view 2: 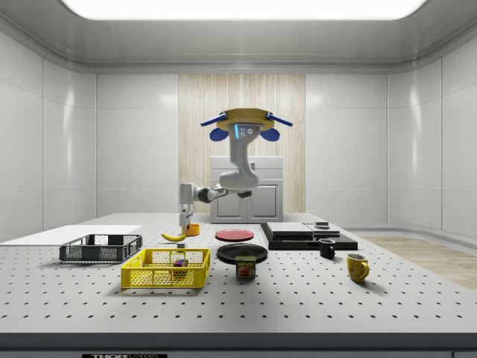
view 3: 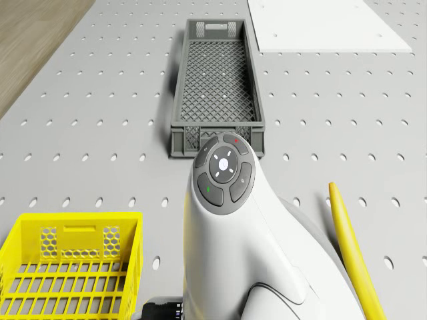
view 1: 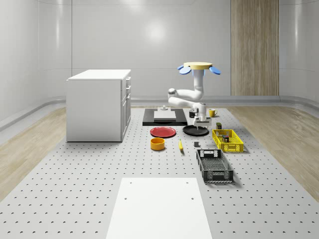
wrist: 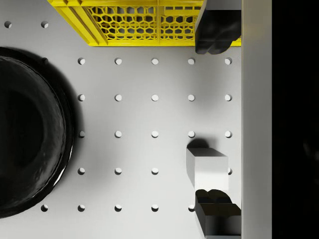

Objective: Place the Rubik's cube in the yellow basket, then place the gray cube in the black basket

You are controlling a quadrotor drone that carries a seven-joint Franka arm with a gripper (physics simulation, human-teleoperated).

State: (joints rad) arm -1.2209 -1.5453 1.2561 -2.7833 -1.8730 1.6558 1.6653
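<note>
The drone point(view 1: 201, 67) hovers over the back of the table, its arm reaching down. My gripper point(wrist: 217, 122) is open and hangs above the table, between the black plate point(wrist: 30, 134) and the yellow basket point(wrist: 144, 22). The gray cube point(wrist: 208, 167) lies on the table between the fingers, close to one fingertip point(wrist: 217, 211). The Rubik's cube point(view 2: 179, 262) sits inside the yellow basket point(view 2: 165, 270). The black basket point(view 1: 214, 166) stands nearer the table's front, past the gray cube point(view 1: 196, 144). In the side view, the gripper point(view 2: 184, 222) hangs low behind the yellow basket.
A banana point(view 1: 180, 145), an orange bowl point(view 1: 157, 144) and a red plate point(view 1: 163, 132) lie to the whole-scene view's left of the gripper. A white cabinet point(view 1: 99, 104), a black tray point(view 1: 162, 117), a can point(view 2: 246, 267) and two mugs point(view 2: 357, 267) stand around.
</note>
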